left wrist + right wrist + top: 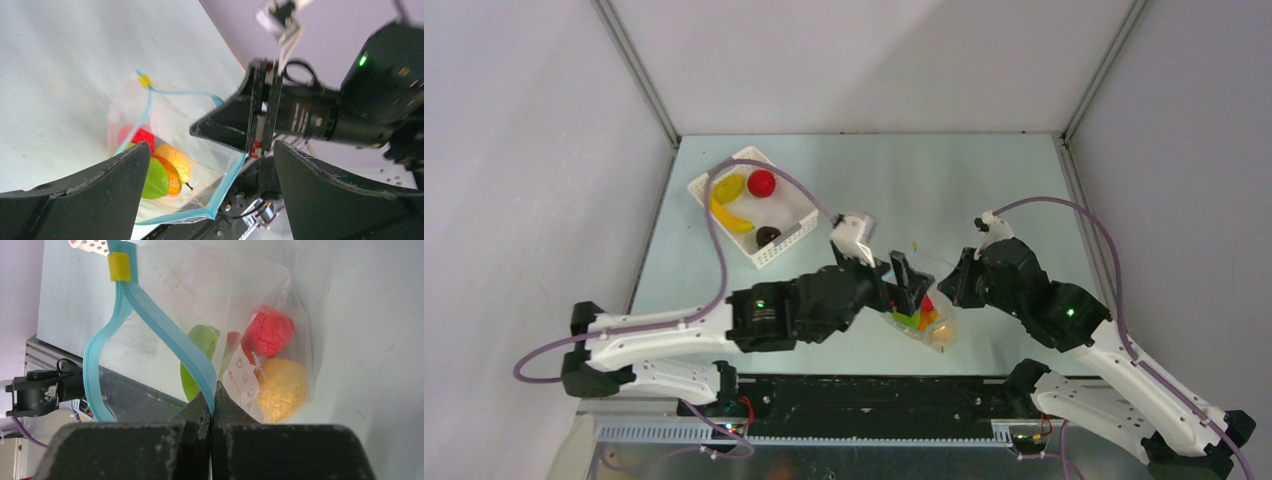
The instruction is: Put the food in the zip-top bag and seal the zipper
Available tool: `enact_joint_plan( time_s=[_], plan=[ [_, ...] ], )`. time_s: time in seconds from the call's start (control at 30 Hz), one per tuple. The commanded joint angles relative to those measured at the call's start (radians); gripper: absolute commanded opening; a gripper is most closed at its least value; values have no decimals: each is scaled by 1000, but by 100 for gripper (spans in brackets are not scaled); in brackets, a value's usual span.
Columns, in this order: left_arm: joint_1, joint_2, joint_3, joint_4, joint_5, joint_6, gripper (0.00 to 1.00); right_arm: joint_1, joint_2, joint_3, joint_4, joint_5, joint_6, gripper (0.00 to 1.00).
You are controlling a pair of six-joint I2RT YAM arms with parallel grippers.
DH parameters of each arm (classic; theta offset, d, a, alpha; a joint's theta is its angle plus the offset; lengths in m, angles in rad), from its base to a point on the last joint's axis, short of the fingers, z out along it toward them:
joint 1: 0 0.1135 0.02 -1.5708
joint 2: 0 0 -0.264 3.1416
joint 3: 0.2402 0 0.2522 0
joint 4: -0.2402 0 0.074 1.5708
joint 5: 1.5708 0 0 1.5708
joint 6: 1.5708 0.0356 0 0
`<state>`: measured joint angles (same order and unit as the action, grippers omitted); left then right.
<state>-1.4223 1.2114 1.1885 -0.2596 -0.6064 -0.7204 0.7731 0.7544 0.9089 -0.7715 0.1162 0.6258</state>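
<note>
A pale table (984, 180) is seen from above, with two robot arms reaching in from its near edge.

Nearest, at about 6 o'clock on the table, the zip-top bag (936, 330) is held up by its zipper, clear and crinkled. Some of the food (927, 318) is inside it: a red piece (270, 332), a yellow-orange piece (282, 387) and a green piece (200, 347), bunched at the closed end.

The right gripper (212, 397) comes in from 3 o'clock. Its jaws are pressed tight together, pinching the zipper (165, 327), the light blue strip, on one lip of the mouth. The other lip bows away from it, so the mouth gapes open. A small yellow tab (120, 266) sits where the two lips meet.

The left gripper (909, 283) comes in from 9 o'clock and hangs just beside the bag's mouth. Its fingers are spread wide and grasp nothing.

Farther back, at about 10 o'clock, a white slotted basket (789, 240) holds more toy food. It contains a yellow banana (732, 217), a second yellow piece (729, 187), a round red piece (761, 182) and a dark purple piece (768, 236). The basket stands well apart from the bag.
</note>
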Motion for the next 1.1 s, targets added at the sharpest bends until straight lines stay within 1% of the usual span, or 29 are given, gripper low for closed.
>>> enact_joint_plan(
  time_s=[0.0, 0.1, 0.13, 0.17, 0.2, 0.23, 0.27, 0.3, 0.33, 0.37, 0.43, 0.47, 0.5, 0.53, 0.57, 0.6, 0.63, 0.67, 0.7, 0.73, 0.77, 0.8, 0.83, 0.97, 1.07],
  plan=[
    [93, -116, 18, -50, -107, 29, 100, 5, -19, -20, 30, 1, 9, 0],
    [217, -174, 8, -124, -104, 4, 100, 8, -27, -21, 24, -2, 6, 0],
    [287, -196, 0, -157, -112, -1, 100, 7, -29, -21, 21, 0, 6, 0],
    [322, -207, -5, -174, -113, -7, 100, 7, -34, -21, 15, 5, 7, 0],
    [401, -225, -20, -200, -100, -13, 100, 5, -36, -22, 11, 9, 8, 0],
    [444, -235, -30, -202, -82, -18, 100, 6, -39, -22, 7, 10, 10, 0],
    [526, -251, -57, -195, -39, -16, 100, 6, -40, -22, 6, 11, 10, 0],
    [569, -258, -73, -173, -18, -10, 100, 5, -41, -22, 6, 13, 7, 0],
    [664, -264, -102, -164, 12, -8, 100, 5, -41, -22, 4, 13, 6, 0],
    [697, -264, -112, -155, 25, -8, 100, 4, -40, -22, 3, 14, 2, 0],
    [861, -248, -131, -144, 89, -7, 100, 2, -38, -22, 1, 15, -3, 0],
    [900, -229, -146, -132, 132, -5, 100, -1, -37, -22, 0, 14, -4, 0],
    [976, -215, -154, -105, 154, -2, 100, -1, -37, -22, -2, 13, -4, 0],
    [1014, -181, -164, -88, 207, 0, 100, -3, -37, -22, -4, 10, -3, 0],
    [1091, -157, -166, -62, 236, 4, 100, -5, -36, -22, -6, 11, -2, 0],
    [1125, -107, -161, -53, 280, 0, 100, -7, -37, -22, -7, 12, 0, 0],
    [1193, -76, -146, -38, 324, -6, 99, -9, -38, -22, -10, 13, 0, 0],
    [1223, -13, -134, -33, 346, -13, 99, -10, -38, -22, -11, 14, -1, 0],
    [1282, 55, -105, -24, 395, -37, 99, -13, -38, -22, -10, 14, -2, 0],
    [1308, 88, -89, -19, 419, -45, 99, -15, -36, -22, -9, 12, -4, 0],
    [1340, 153, -57, 1, 445, -51, 98, -19, -35, -22, -9, 12, -5, 0],
    [1348, 183, -41, 8, 440, -53, 98, -23, -32, -22, -9, 7, -10, 0],
    [1357, 248, 4, 2, 423, -52, 98, -30, -31, -22, -9, 3, -13, 0],
    [1374, 418, 142, -74, 370, -30, 98, -55, -30, -22, -14, 4, -25, 0],
    [1401, 493, 175, -66, 397, -37, 98, -72, -35, -22, -16, 8, -29, 0]
  ],
)
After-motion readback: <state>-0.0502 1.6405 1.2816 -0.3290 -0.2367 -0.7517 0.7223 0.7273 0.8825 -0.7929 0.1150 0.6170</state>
